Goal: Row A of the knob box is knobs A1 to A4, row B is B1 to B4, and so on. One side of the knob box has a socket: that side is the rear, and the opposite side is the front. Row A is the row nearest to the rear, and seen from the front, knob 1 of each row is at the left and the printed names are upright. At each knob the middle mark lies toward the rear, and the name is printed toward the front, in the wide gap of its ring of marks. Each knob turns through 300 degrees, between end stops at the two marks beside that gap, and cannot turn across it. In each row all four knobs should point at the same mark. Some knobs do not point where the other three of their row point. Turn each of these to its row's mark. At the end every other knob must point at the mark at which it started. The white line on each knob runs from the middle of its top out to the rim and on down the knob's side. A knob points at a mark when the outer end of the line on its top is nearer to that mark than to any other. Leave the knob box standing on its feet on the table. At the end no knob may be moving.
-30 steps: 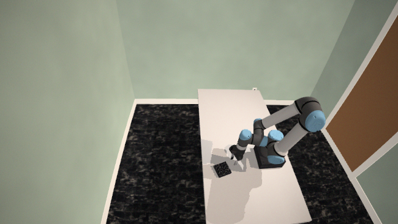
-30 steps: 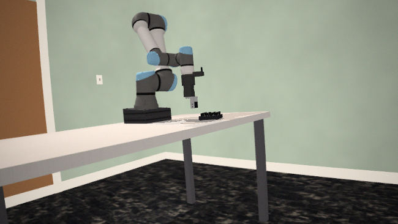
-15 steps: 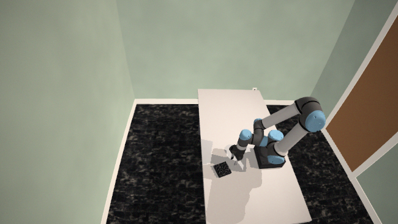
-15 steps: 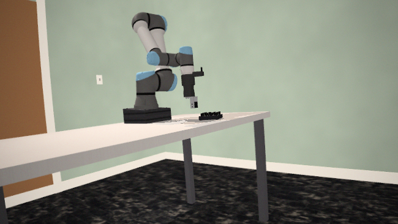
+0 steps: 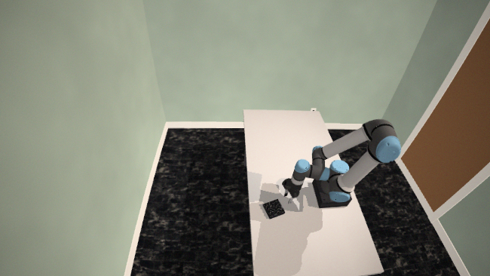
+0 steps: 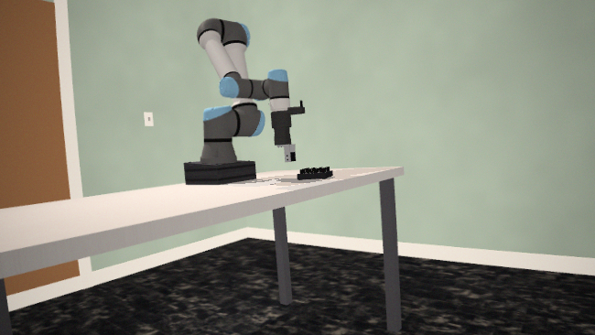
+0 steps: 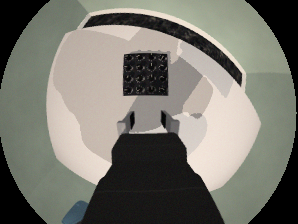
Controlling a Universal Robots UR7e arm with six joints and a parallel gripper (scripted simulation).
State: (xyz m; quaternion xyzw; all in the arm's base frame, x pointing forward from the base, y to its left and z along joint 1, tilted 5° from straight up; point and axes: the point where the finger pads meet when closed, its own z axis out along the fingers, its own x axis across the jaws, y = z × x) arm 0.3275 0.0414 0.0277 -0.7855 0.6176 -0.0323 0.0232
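Observation:
The knob box (image 5: 271, 208) (image 6: 315, 173) (image 7: 145, 74) is a small black square box standing on the white table (image 5: 286, 128) (image 6: 137, 206) near its left edge. Its knobs show only as dark bumps; their white lines and marks are too small to read. My gripper (image 5: 289, 199) (image 6: 289, 156) (image 7: 147, 116) is open and empty. It hangs above the table beside the box, on the side toward the arm's base, apart from the box and not touching it. In the wrist view the box lies just beyond the fingertips.
The arm's black base (image 5: 332, 196) (image 6: 220, 171) stands on the table right of the box. The table's edge (image 5: 249, 211) runs close to the box. The dark patterned floor (image 5: 196, 196) lies below. A brown door is in the right wall.

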